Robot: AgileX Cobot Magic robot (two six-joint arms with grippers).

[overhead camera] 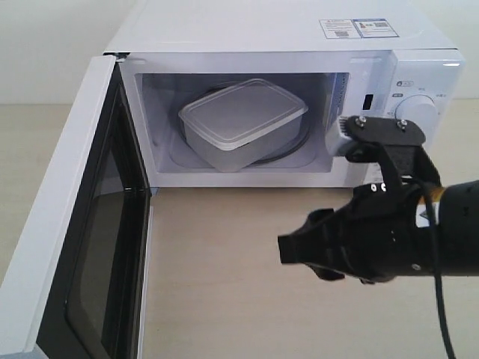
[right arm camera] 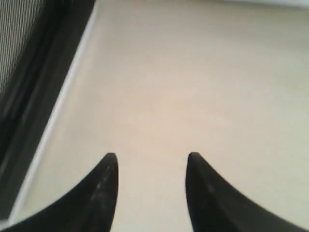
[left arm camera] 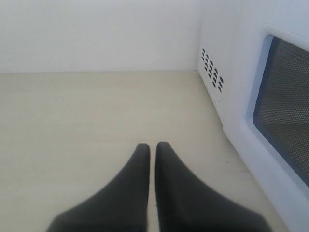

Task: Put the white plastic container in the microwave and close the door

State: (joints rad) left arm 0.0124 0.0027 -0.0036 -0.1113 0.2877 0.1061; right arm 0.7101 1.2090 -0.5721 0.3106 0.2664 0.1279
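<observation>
The white plastic container point(overhead camera: 243, 120) sits lidded inside the microwave point(overhead camera: 262, 34), resting at an angle on the glass turntable. The door point(overhead camera: 67, 224) stands wide open, swung out to the left. My right gripper point(overhead camera: 293, 250) hovers over the table in front of the microwave's right half, clear of the cavity, pointing left toward the door. It is open and empty point(right arm camera: 152, 157), with the door's black inner frame point(right arm camera: 29, 87) ahead of it. My left gripper point(left arm camera: 152, 145) is shut on nothing. It is well above the table beside the door's outer face point(left arm camera: 285, 106).
The light wooden table point(overhead camera: 224, 254) stretches between the open door and my right arm. The microwave's control panel with its white dial point(overhead camera: 417, 112) is just behind the right arm. Vent holes point(left arm camera: 211, 70) mark the microwave's side wall near my left gripper.
</observation>
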